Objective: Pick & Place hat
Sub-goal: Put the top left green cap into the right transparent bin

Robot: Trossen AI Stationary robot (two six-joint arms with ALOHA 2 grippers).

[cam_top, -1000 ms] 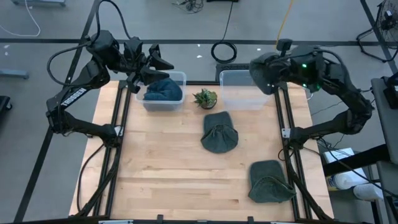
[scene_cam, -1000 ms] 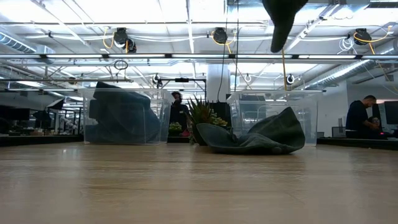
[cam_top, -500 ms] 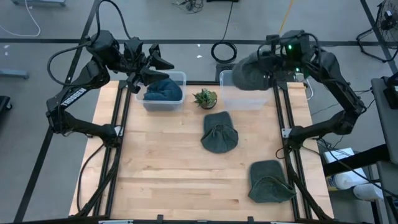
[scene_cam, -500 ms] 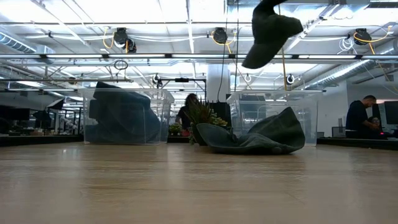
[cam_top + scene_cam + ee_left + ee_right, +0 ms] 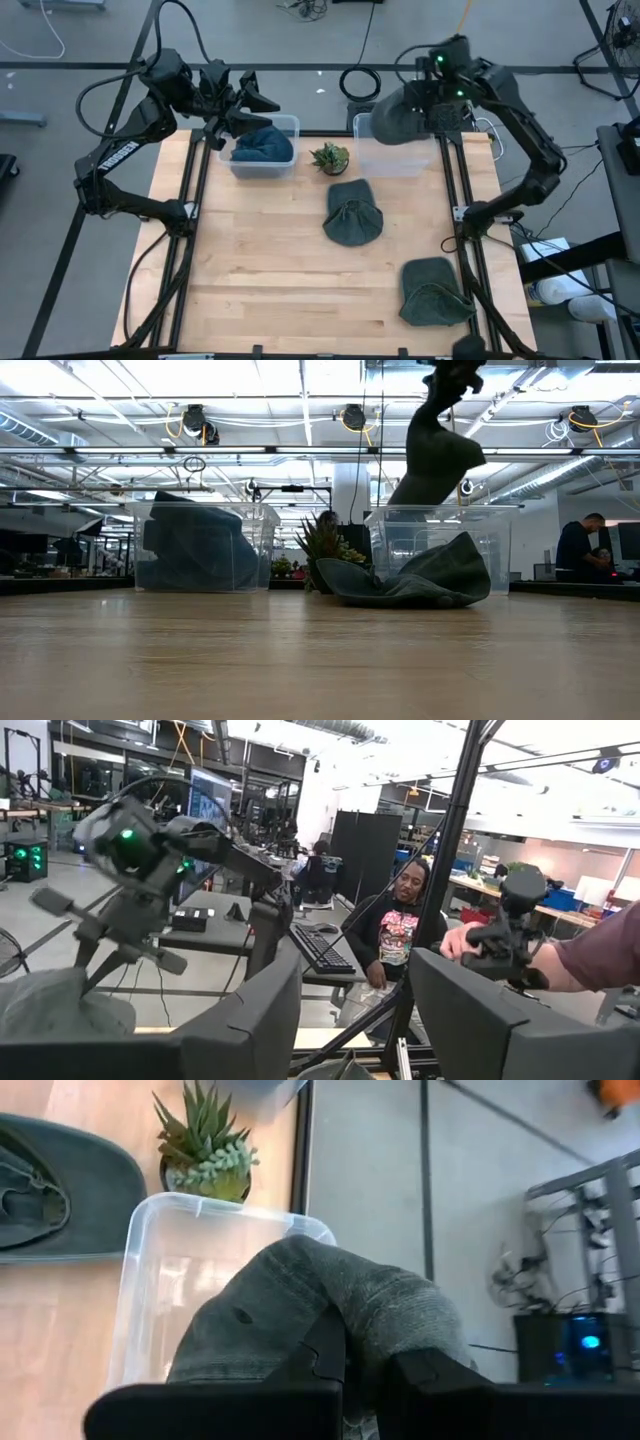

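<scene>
Four views, taken in turn. From above: shows the right tool (image 5: 415,108) pinched shut on a grey hat (image 5: 392,118), hanging over the clear bin (image 5: 400,162) at 1 o'clock on the tabletop (image 5: 260,250). Puts the bulk of the cloth toward the bin's 1 o'clock corner rather than its middle, so risks draping over the rim or sliding out behind the bin if let go here. Leaves the left tool (image 5: 255,103) waiting at 11 o'clock above the other bin (image 5: 290,125).

From tabletop height: shows the hat (image 5: 432,450) dangling long, its lower end about level with the bin (image 5: 400,530) rim. Could snag on that rim and tip or shove the light bin during any sideways shift.

From the left wrist: shows the left tool (image 5: 350,1020) with fingers apart and nothing between them; no hazard from that side.

From the right wrist: shows the fingers (image 5: 320,1350) buried in a fold of the hat (image 5: 320,1290), with the bin (image 5: 190,1250) below. Might let the cloth cling to the fingers on opening, or drop only half inside.
</scene>
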